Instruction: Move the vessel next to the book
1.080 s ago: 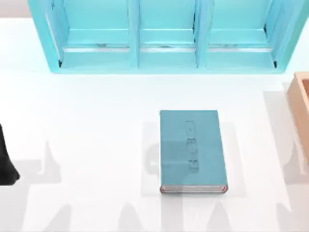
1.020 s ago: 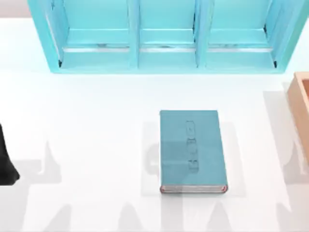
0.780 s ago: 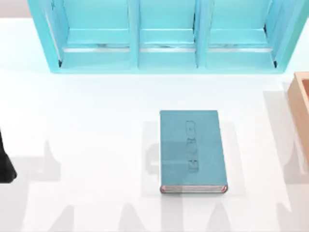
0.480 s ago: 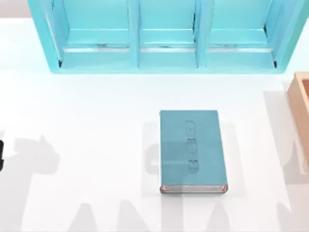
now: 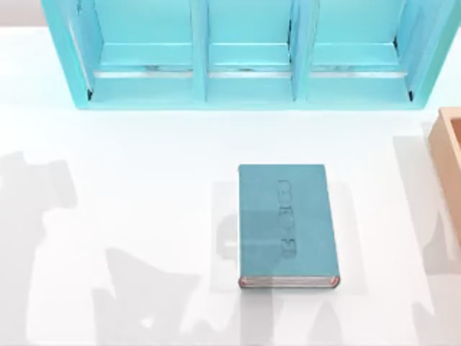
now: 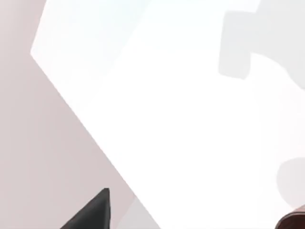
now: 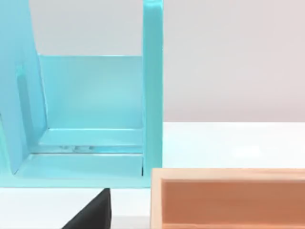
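L arm: the wrist view looks down over a table (image 5: 144, 144) edge. A dark tip of the left jaws sits low in that view; can't tell if they're released or clenched. A reddish-brown sliver there, prob the cup (image 6: 294, 222), rests on the table, clear of the tip. It's toward the table's L side by my guess; exact pos can't tell.

Step in hand, imo: reach and grasp the cup, nothing held yet as far as I can see. To do it well:
- centre the cup btwn the jaws before descending
- come straight down and grip across the rim/wall; it's small and tapered, so grip low enough not to squeeze it out
- lift clear before moving sideways

Book (image 5: 284, 223): flat, mid-table, a bit R of centre, page end toward the near edge. Lots of bare table on its L, so that's the obvious drop zone. Set the cup just beside the L long edge, not touching, so the book isn't nudged.

Shelf (image 5: 245, 94) runs along the far edge, well apart from the book; not in the path.

R side: wooden box (image 5: 450, 158) at the R edge, w/ less room btwn it and the book. R arm parked off that side, facing shelf end and box; right jaws state can't tell.
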`<action>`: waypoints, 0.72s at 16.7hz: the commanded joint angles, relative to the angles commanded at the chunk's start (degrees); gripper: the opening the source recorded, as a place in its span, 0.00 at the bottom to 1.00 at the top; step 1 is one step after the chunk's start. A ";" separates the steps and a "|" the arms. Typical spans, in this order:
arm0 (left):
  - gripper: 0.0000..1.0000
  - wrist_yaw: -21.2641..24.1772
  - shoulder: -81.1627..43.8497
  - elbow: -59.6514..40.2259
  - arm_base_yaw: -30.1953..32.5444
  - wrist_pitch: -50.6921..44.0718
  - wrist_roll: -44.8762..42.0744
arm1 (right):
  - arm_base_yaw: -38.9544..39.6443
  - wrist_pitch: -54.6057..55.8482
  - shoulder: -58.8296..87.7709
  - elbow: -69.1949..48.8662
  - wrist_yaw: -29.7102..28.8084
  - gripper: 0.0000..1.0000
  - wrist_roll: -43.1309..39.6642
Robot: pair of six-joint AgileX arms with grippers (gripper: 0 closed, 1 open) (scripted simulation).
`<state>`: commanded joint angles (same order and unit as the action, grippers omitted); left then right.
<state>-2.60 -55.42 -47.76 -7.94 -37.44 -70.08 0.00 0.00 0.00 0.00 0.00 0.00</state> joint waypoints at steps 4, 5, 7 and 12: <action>1.00 0.35 -15.70 -11.44 -5.27 -13.61 -20.01 | 0.00 0.00 0.00 0.00 0.00 1.00 0.00; 1.00 0.52 -19.03 -13.86 -6.73 -16.73 -24.00 | 0.00 0.00 0.00 0.00 0.00 1.00 0.00; 1.00 0.95 -25.02 -18.15 -9.69 -22.44 -31.26 | 0.00 0.00 0.00 0.00 0.00 1.00 0.00; 1.00 2.12 -34.65 -25.20 -16.04 -32.52 -44.32 | 0.00 0.00 0.00 0.00 0.00 1.00 0.00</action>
<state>-0.48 -90.07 -72.96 -23.98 -69.96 -114.40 0.00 0.00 0.00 0.00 0.00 0.00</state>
